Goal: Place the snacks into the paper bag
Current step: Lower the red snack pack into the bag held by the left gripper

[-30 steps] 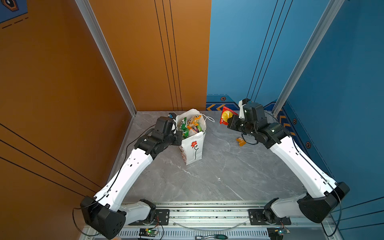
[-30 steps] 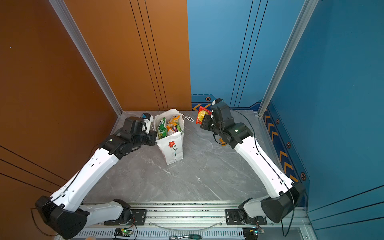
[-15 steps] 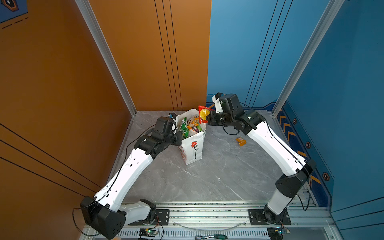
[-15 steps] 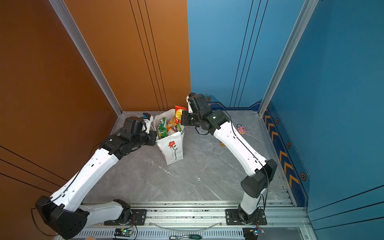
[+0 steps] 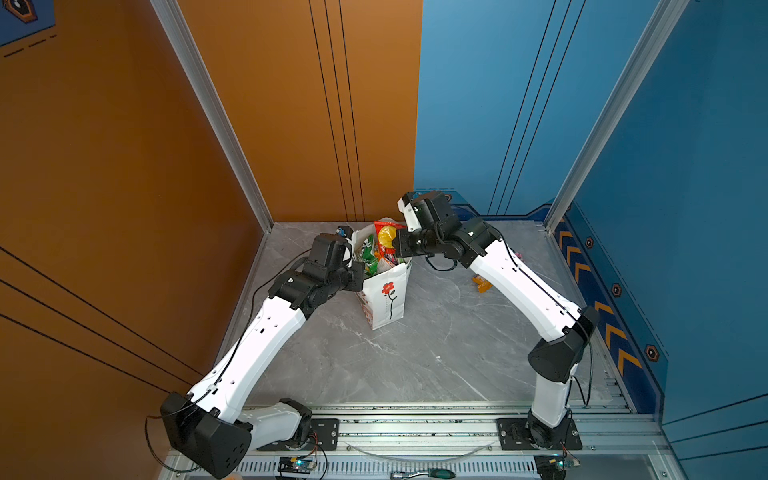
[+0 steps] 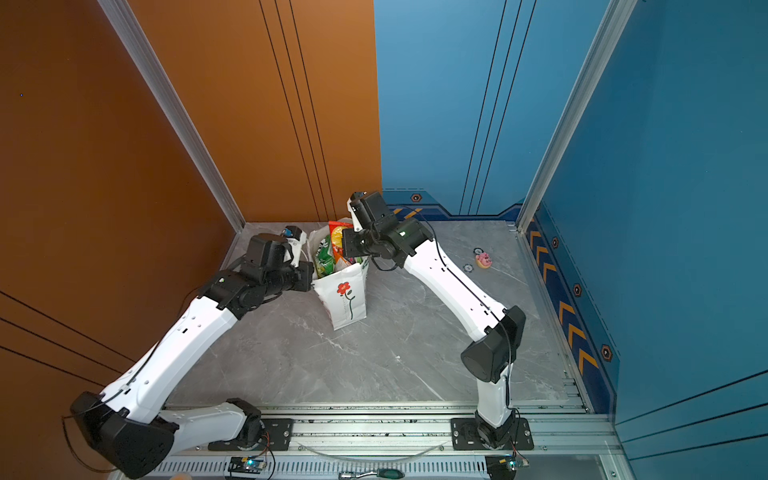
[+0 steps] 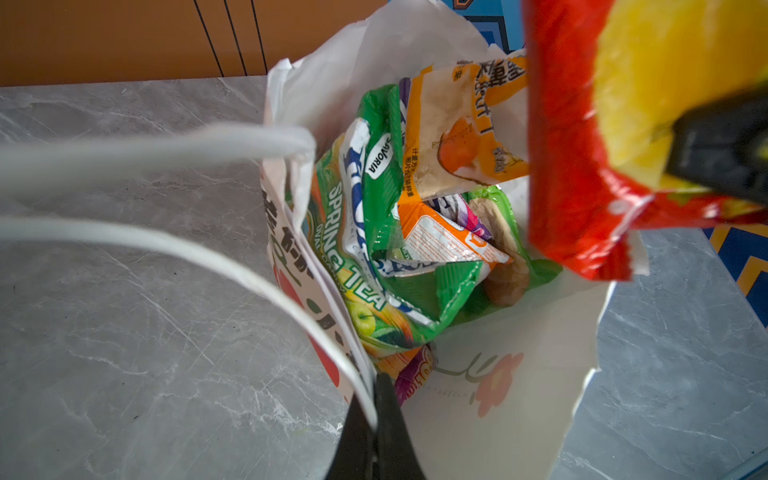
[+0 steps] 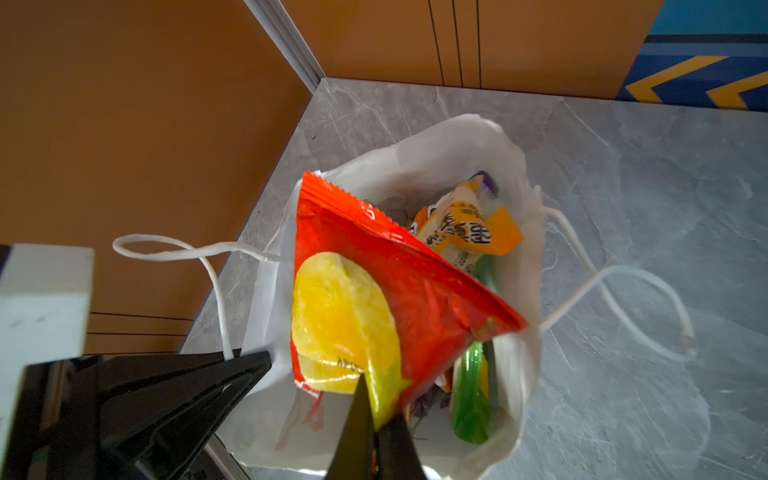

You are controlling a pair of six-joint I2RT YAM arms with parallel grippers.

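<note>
The white paper bag (image 5: 386, 299) (image 6: 345, 299) with the red flower stands upright left of the table's middle. Several snacks fill it, among them a green packet (image 7: 353, 232) and an orange packet (image 7: 457, 137). My left gripper (image 5: 360, 276) (image 7: 376, 415) is shut on the bag's rim and white cord handle (image 7: 249, 257). My right gripper (image 5: 397, 245) (image 8: 376, 419) is shut on a corner of a red packet with a yellow circle (image 5: 386, 237) (image 8: 374, 291), which hangs over the bag's open mouth. One small orange snack (image 5: 481, 284) lies on the table right of the bag.
A pink donut-like toy (image 6: 483, 260) lies at the far right of the table near the blue wall. The orange wall corner stands close behind the bag. The bag's other cord handle (image 8: 623, 307) hangs loose outside it. A metal rail (image 5: 415, 428) runs along the front edge.
My right arm has swung left, carrying the red packet from the table's right side to above the bag's mouth. The left arm and the bag have stayed put.
</note>
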